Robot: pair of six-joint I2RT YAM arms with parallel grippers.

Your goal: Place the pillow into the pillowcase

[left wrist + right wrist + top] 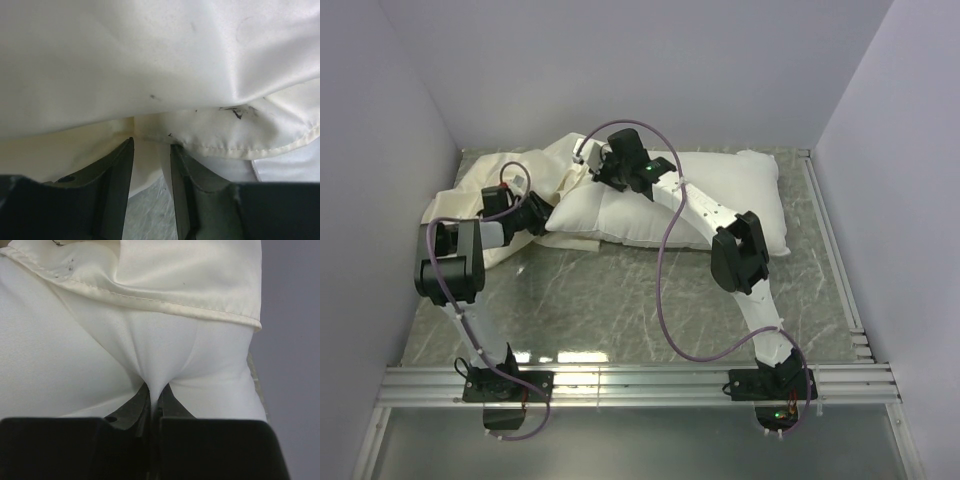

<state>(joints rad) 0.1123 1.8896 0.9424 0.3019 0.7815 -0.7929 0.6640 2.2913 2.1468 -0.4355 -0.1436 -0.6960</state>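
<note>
The plump white pillow (705,200) lies across the back of the table. The limp cream pillowcase (480,178) is bunched at the back left, and its hemmed edge overlaps the pillow's left end. My right gripper (586,162) is shut on a pinch of pillow fabric (60,365) at that end (155,390), just below the pillowcase hem (190,275). My left gripper (548,214) is at the pillowcase's edge by the pillow's near-left corner. Its jaws stand apart (151,142) with cream pillowcase cloth (125,60) between the tips. A strip of pillow (290,167) shows under the hem.
The table top is grey marble (620,290). White walls enclose the left, back and right sides. An aluminium rail (640,382) runs along the front edge, and another rail (830,250) runs down the right side. A purple cable loops from the right arm.
</note>
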